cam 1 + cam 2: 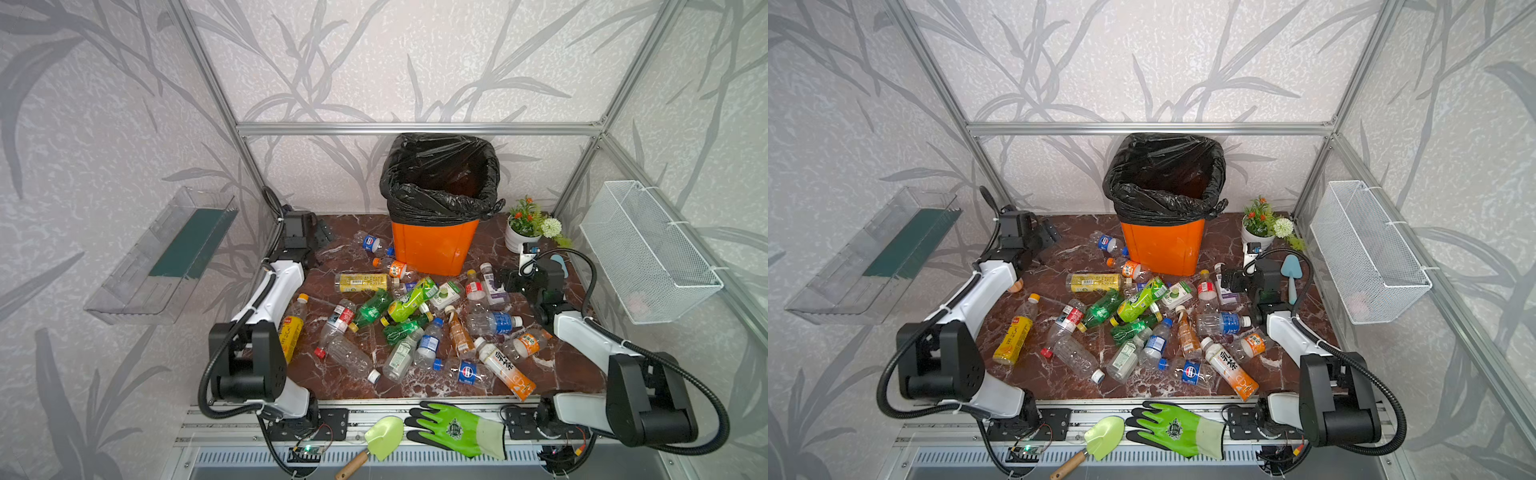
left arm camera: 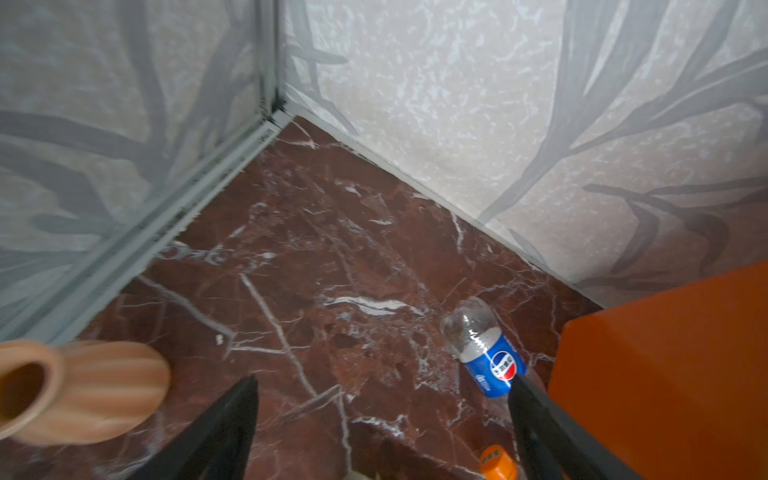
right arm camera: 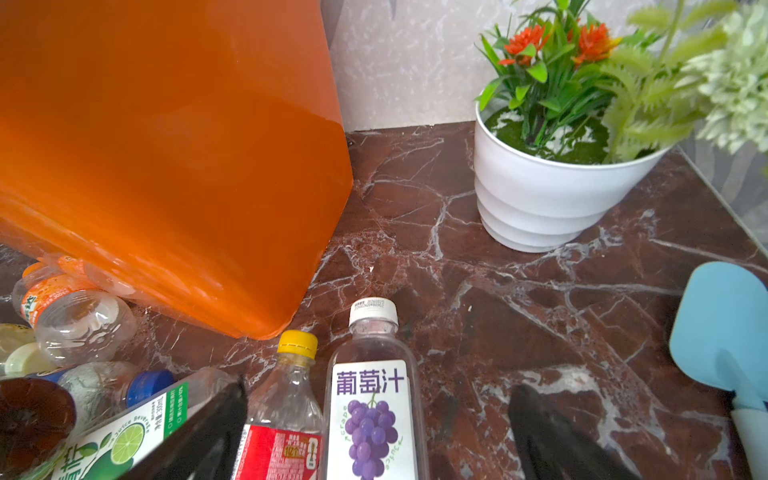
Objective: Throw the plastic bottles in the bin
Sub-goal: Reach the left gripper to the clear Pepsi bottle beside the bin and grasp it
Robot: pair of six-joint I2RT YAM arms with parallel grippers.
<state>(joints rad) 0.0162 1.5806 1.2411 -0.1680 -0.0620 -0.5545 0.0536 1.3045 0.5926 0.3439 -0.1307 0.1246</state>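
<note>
Soft, even light from above fills both top views; shadows are faint. The black bag [image 1: 440,183] lining the bin [image 1: 434,249] throws white glare, and the counter [image 1: 345,382] has a mild sheen. Wide-angle stretch shows at the edges. In the left wrist view the vase [image 2: 83,390] is smeared, the left claw [image 2: 384,380] soft

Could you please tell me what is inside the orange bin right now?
Only the black bag lining the bin shows; no bottle is visible inside. Its bottom is hidden by the near rim.

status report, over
Left tool open, near Pepsi bottle. Right tool open, over grape juice bottle. Nothing held. Ribbed vase beside left tool.
</note>
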